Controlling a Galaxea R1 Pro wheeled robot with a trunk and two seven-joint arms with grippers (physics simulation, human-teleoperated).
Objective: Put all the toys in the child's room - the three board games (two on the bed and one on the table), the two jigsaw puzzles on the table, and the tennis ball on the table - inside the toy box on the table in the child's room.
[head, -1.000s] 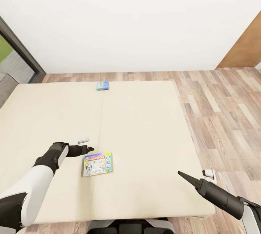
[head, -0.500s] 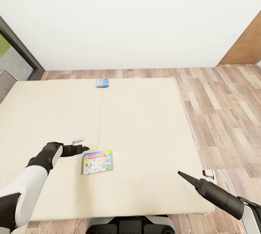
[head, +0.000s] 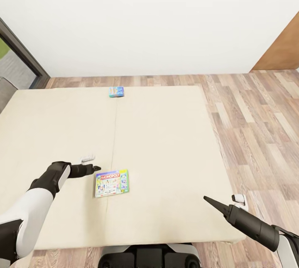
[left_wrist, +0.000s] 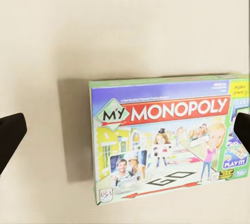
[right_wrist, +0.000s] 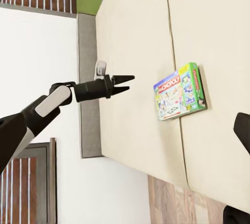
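Compared with the frame one second earlier, the head view has shifted, showing more floor beyond the bed (head: 166, 143), and the left gripper (head: 98, 169) now sits lower, closer to the far-left corner of the green-edged Monopoly box (head: 111, 183), its fingers parted with the tips apart in the right wrist view and one at each side edge of the left wrist view. The Monopoly box (left_wrist: 164, 138) lies flat on the near half of the beige bed, its right edge cut off in the left wrist view, while the small blue game box (head: 116, 92) rests at the far edge, its lettering too small to read. The right gripper (head: 206, 198) hovers over the near-right corner of the bed with its fingers wide apart; behind it a small white part (head: 238, 198) cannot be identified.
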